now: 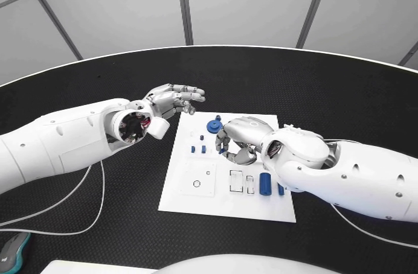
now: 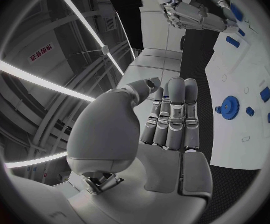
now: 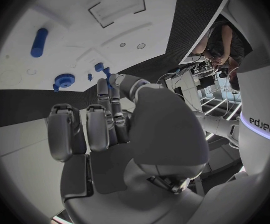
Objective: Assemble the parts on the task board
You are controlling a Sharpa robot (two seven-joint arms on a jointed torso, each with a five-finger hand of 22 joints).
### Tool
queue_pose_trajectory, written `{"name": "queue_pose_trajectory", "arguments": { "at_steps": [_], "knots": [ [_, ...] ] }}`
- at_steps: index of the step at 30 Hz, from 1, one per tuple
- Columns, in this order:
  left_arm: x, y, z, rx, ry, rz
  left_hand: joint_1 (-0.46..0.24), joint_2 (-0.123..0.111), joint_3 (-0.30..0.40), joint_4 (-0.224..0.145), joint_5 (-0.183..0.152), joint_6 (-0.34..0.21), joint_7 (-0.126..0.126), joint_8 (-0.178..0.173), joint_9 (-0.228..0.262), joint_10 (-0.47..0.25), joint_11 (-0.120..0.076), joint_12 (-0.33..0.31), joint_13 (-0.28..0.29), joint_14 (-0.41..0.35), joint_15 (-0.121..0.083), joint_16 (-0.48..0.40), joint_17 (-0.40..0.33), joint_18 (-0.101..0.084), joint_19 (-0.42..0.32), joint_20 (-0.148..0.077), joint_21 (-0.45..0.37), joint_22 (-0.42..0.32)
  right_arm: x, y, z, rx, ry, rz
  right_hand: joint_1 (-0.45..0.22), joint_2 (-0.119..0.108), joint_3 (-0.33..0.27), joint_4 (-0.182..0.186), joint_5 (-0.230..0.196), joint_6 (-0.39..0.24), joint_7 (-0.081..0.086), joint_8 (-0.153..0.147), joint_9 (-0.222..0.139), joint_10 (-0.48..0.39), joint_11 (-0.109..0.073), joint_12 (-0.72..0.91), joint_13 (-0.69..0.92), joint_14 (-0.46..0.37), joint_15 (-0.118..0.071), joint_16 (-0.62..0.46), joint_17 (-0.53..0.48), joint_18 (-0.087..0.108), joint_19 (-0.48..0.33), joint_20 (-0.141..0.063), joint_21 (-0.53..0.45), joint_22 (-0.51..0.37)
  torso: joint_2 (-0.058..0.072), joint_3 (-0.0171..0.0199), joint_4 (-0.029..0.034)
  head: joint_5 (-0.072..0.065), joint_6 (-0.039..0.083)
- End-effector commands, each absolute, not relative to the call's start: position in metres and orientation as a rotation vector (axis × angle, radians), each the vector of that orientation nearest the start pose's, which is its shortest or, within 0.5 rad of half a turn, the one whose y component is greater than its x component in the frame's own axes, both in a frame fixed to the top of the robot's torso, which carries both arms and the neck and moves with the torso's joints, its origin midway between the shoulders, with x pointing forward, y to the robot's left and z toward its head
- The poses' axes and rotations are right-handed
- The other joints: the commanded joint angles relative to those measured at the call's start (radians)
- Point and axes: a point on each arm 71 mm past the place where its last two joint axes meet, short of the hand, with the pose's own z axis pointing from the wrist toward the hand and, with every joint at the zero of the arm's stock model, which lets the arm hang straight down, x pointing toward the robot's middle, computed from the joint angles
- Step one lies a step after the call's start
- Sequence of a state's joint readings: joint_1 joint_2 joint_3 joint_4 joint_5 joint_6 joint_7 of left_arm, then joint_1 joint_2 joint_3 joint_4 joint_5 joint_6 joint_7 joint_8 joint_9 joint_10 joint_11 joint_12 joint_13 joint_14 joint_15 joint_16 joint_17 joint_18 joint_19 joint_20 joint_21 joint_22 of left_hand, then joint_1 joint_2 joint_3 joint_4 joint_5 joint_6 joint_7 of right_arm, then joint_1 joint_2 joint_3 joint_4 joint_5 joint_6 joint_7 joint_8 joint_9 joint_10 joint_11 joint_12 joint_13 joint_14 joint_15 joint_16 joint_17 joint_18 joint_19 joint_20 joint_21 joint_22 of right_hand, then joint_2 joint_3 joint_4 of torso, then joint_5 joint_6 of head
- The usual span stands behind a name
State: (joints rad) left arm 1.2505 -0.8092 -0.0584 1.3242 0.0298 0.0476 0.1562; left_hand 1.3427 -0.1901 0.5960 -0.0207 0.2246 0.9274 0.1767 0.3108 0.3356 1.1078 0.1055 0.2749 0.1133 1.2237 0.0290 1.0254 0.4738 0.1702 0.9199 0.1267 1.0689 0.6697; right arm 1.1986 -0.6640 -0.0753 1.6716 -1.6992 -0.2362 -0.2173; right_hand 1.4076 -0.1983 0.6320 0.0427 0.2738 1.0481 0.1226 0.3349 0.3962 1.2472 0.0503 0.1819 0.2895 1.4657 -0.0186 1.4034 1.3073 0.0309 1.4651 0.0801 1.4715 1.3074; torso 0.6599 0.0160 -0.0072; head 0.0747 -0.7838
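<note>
Black desk carrying the task board; small, rigid, deep blue parts, best pinched sidewise. Left robot hand is held open and empty beside the board; right robot hand, curled above it, is seen holding a small blue part.

The table is covered with a black, matt surface of fine rough grain. The task board looks like smooth white plastic with a matt finish. The blue gear and the blue cylinder seem made of plain plastic. The left hand and the right hand are finished in silver, metal-like segments with a soft shine.
</note>
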Motion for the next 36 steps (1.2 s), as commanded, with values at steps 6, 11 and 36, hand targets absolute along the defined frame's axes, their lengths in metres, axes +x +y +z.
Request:
{"name": "queue_pose_trajectory", "arguments": {
  "at_steps": [6,11,36],
  "knots": [
    [0.524,0.230,-0.186,-1.166,1.715,-1.604,0.001,0.007,-0.006,0.001,0.005,-0.002,0.002,0.003,0.001,-0.005,0.000,0.004,0.002,-0.004,-0.003,-0.003,-0.002,0.014,-0.003,-0.006,-0.003,-0.002,0.422,-0.050,-0.209,-0.537,1.668,0.799,-0.010,0.004,0.000,-0.008,0.003,0.006,0.000,0.005,0.001,0.006,-0.002,-0.006,-0.001,0.050,-0.010,0.001,0.005,-0.008,0.068,-0.006,-0.004,0.218,0.003,0.0010,-0.0009,0.043,-0.014],
    [0.524,0.229,-0.186,-1.167,1.712,-1.602,0.001,0.007,-0.006,0.001,0.005,-0.002,0.002,0.003,0.001,-0.005,0.000,0.004,0.002,-0.004,-0.003,-0.003,-0.002,0.014,-0.003,-0.006,-0.003,-0.002,0.422,-0.046,-0.217,-0.541,1.684,0.804,-0.010,0.004,0.000,-0.008,0.003,0.006,0.000,0.005,0.001,0.006,-0.002,-0.006,-0.001,0.050,-0.010,0.001,0.005,-0.008,0.068,-0.006,-0.004,0.218,0.005,0.0027,0.0020,0.051,-0.023],
    [0.523,0.227,-0.185,-1.165,1.717,-1.605,0.000,0.008,-0.007,0.002,0.005,-0.002,0.003,0.003,0.001,-0.006,0.001,0.004,0.002,-0.004,-0.003,-0.003,-0.002,0.014,-0.003,-0.005,-0.004,-0.002,0.424,-0.039,-0.233,-0.549,1.726,0.791,-0.010,0.006,0.001,-0.010,0.006,0.004,0.001,0.004,0.002,0.006,-0.002,-0.008,-0.002,0.050,-0.010,0.003,0.007,-0.007,0.067,-0.006,-0.006,0.217,0.003,0.0030,-0.0009,0.075,-0.050]
  ]
}}
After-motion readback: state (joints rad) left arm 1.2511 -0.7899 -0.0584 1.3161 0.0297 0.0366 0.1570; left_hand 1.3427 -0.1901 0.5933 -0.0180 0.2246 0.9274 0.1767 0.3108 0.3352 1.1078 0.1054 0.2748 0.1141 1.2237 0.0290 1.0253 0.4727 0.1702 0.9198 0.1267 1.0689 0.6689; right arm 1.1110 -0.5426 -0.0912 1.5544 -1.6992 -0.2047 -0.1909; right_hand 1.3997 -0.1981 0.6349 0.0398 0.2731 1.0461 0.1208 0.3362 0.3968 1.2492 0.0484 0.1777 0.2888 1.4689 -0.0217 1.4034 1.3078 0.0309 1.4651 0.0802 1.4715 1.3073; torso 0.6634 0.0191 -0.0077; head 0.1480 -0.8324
